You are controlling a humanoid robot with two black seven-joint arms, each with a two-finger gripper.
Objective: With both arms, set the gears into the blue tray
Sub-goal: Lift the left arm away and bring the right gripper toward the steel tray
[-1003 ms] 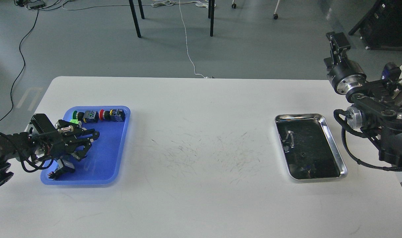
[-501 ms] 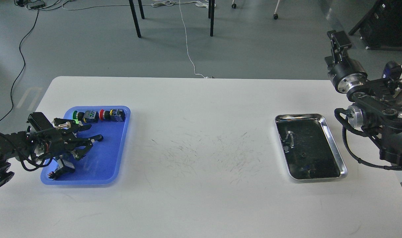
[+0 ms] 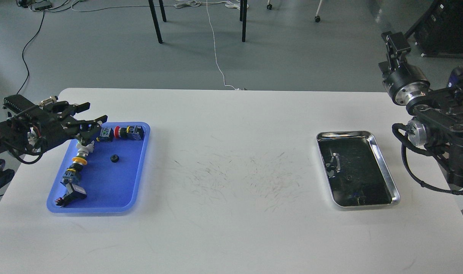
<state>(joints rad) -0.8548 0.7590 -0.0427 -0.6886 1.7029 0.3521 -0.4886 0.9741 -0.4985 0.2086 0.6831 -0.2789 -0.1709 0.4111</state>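
Our left arm reaches in over the table's left edge, its hand with fingers spread apart and nothing between them. Our right arm is folded up beyond the table's right edge, its hand raised high; whether its fingers are parted is unclear.

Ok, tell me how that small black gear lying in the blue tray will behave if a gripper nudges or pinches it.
The gear looks tiny and flat, lying on its face, so it probably slides rather than rolls when nudged. It seems very light for the fingers, so a pinch may flick it away. The blue tray looks smooth with a low rim, which should likely stop a sliding gear.
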